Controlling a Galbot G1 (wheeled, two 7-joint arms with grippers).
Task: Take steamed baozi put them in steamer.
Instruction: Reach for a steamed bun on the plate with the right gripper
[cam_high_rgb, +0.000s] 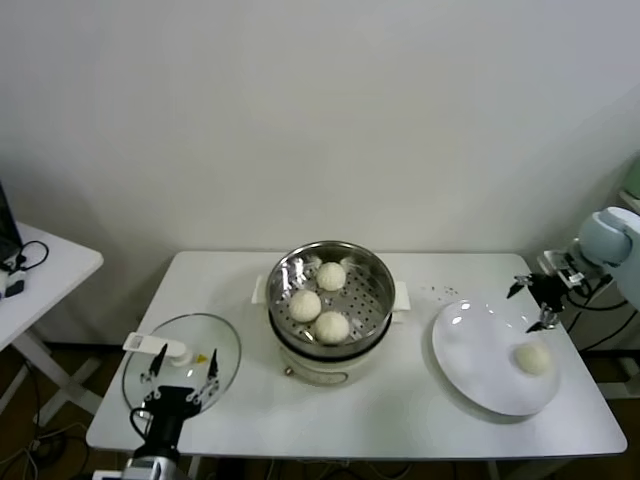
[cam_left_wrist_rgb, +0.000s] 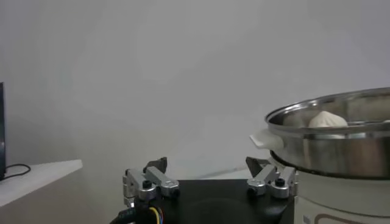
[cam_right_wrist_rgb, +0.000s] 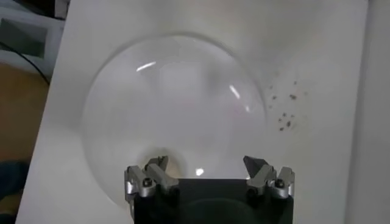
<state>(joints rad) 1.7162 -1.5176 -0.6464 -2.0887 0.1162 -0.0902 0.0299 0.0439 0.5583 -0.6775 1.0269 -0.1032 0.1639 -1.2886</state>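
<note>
Plainly, the round shiny stainless-steel steamer (cam_high_rgb: 330, 296) stood upright, mouth up, holding three smooth off-white baozi (cam_high_rgb: 318, 301). A fourth bun (cam_high_rgb: 532, 358) lay on the flat white plate (cam_high_rgb: 478, 352) right of it. The right gripper (cam_high_rgb: 532, 301) hovered open-jawed over that plate; the left gripper (cam_high_rgb: 181, 373), jaws apart, hung by the glass lid (cam_high_rgb: 222, 345) left of the steamer.

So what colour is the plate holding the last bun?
White, glossy plate; the head view shows it best.
</note>
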